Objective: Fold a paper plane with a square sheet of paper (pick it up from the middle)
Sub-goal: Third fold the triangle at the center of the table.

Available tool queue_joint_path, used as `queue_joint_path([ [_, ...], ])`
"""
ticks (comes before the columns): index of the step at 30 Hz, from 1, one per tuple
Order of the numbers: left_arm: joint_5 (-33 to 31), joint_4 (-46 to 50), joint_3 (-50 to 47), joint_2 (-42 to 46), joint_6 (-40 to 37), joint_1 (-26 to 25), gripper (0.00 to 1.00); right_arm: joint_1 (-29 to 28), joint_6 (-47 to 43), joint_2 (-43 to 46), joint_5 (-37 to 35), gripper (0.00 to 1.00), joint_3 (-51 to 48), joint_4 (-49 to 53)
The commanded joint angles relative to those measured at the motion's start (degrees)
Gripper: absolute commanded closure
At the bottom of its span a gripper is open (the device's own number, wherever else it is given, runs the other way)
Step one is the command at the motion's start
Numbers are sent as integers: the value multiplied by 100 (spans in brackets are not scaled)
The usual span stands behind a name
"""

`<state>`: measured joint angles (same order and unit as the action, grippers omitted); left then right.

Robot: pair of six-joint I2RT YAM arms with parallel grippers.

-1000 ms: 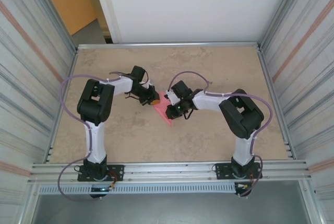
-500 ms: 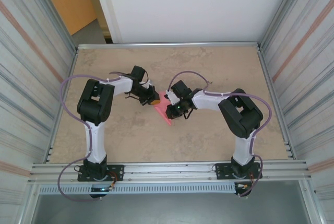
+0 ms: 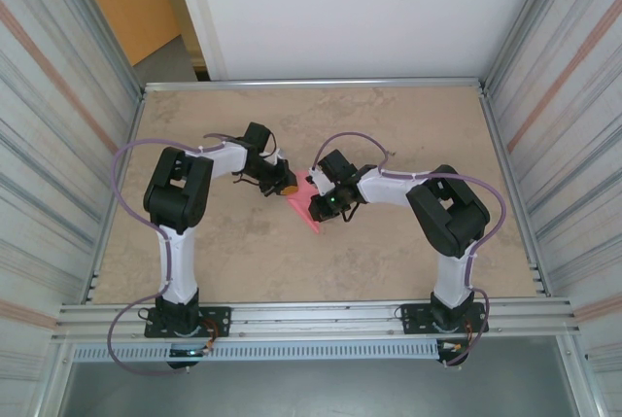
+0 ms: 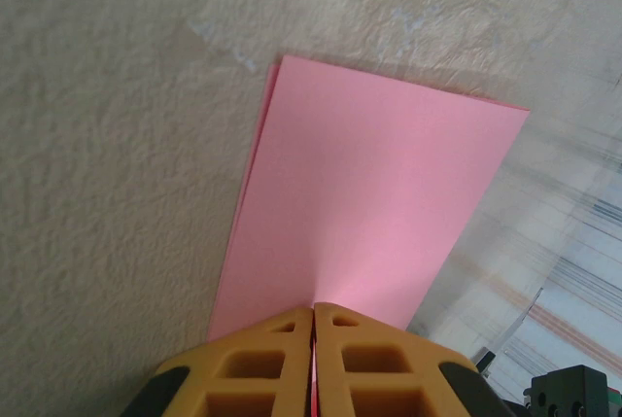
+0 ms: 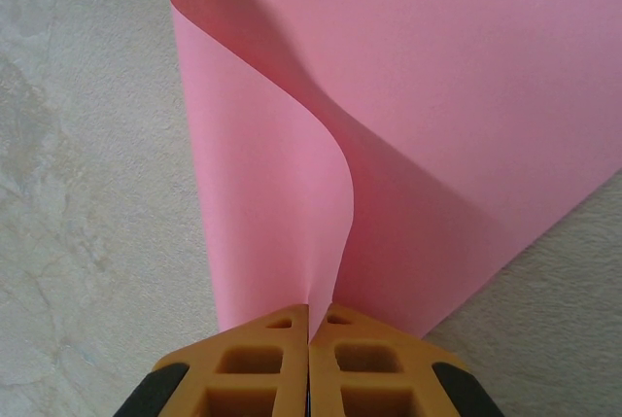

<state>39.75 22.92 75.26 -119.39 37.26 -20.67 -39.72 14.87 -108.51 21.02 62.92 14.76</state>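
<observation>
Two arms: both bent in toward mid-counter [image 3: 389, 125], tips near each other, L arm on left, R arm on right.
Left end effector [image 3: 288, 186] [image 4: 313, 316]: clenched on pink paper [image 4: 369, 193]. Yellow fingers [image 4: 258, 359] pressed together, paper edge pinched in the seam betw. them.
Right end effector [image 3: 319, 211] [image 5: 309, 316]: clenched on same paper [image 5: 437, 96]. A curled bit of the sheet runs down into the seam betw. its fingers [image 5: 369, 359].
Paper, where: centre of counter, betw. the 2 end effectors. From top it's a small pink patch [image 3: 303, 200], partly hidden by R end effector, w/ a corner pointing toward near edge.
Paper, L wrist view: doubled over, 2 layers. Lower layer peeks out as a thin strip along left side. Flat panel runs away from the fingers to a straight far edge.
Paper, R wrist view: one flap stands up and bends in an S-curve. Rest spreads wide behind it, upper right.
Paper vs counter: lifted or resting, can't tell.
Counter: beige, mottled [image 4: 117, 145] [image 5: 78, 145], metal rails round it, ribbed walls L & R.
</observation>
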Motion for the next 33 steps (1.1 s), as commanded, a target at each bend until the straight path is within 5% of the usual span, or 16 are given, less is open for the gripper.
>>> queue_joint_path([
  [1, -161, 178, -62, -194, -43, -43, 91, 19, 121, 99, -148, 91, 55, 202],
  [22, -91, 174, 143, -102, 30, -54, 91, 18, 130, -71, -279, 91, 28, 352],
  [33, -342, -663, -582, 1241, 615, -49, 81, 28, 146, -227, -193, 91, 132, 541],
])
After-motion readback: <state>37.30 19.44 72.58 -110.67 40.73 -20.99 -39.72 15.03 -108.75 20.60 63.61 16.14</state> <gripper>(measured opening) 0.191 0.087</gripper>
